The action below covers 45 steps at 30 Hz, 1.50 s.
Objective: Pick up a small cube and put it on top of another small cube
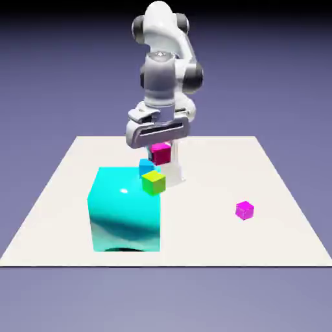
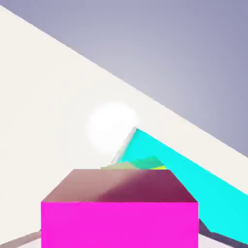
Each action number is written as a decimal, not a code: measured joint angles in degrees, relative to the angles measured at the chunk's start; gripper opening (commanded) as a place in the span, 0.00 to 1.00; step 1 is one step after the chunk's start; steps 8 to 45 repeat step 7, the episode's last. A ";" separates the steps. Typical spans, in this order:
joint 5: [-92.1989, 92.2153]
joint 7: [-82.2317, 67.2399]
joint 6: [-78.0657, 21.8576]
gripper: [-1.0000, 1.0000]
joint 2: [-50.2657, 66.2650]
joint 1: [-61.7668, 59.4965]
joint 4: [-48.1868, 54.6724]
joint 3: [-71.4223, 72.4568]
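My gripper is shut on the small cube, a hot-pink one, and holds it off the white table. In the hand view this small cube fills the bottom middle and the fingers show at either side of it. Just below it in the exterior view sit a small blue cube and a yellow-green cube, both beside the top right corner of the big cyan block. The hand view shows an edge of the cyan block and a sliver of the yellow-green cube beyond the held cube.
A purple-magenta cube lies alone toward the exterior view's right. The white table ends close in front of the cyan block. The arm stands at the far edge, over the cubes.
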 measured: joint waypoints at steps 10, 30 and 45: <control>-0.03 -0.30 10.94 1.00 3.81 -0.15 -7.14 -0.88; -0.03 -0.30 10.94 1.00 3.81 -0.15 -7.14 -0.88; -0.03 -0.30 10.94 1.00 3.81 -0.15 -7.14 -0.88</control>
